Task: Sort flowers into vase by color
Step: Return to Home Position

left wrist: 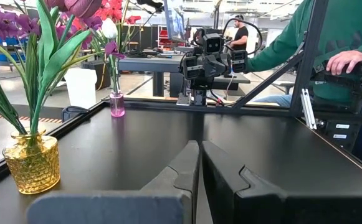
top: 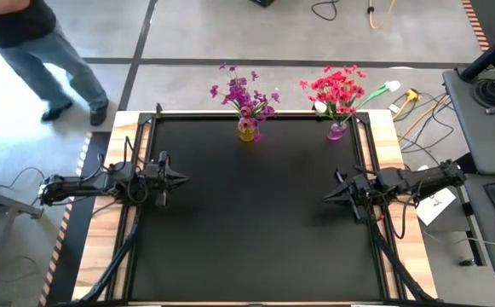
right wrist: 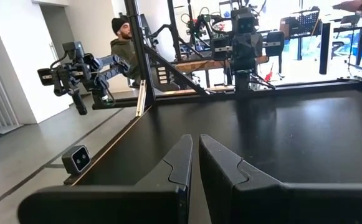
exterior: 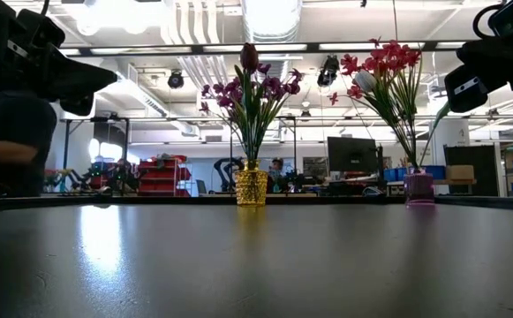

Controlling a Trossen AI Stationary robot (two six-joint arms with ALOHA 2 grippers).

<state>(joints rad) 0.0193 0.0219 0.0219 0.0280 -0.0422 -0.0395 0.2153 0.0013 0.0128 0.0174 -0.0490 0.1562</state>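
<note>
Purple-magenta flowers (top: 245, 92) with a dark magenta tulip bud (exterior: 249, 56) stand by their stems in a yellow glass vase (top: 247, 130) at the table's far edge, left of centre. Red-pink flowers (top: 336, 88) with a white bud (top: 391, 86) stand in a small pink vase (top: 337, 130) farther right. My left gripper (top: 180, 178) hovers shut over the table's left side. My right gripper (top: 328, 198) hovers shut over the right side. Both point toward the table's middle and hold nothing.
The black mat (top: 256, 222) lies bare between the two arms. A person (top: 43, 43) walks beyond the table's far left corner. Another person's hand (left wrist: 346, 61) rests on a control rig beyond the table. Cables and a side bench (top: 486, 94) sit to the right.
</note>
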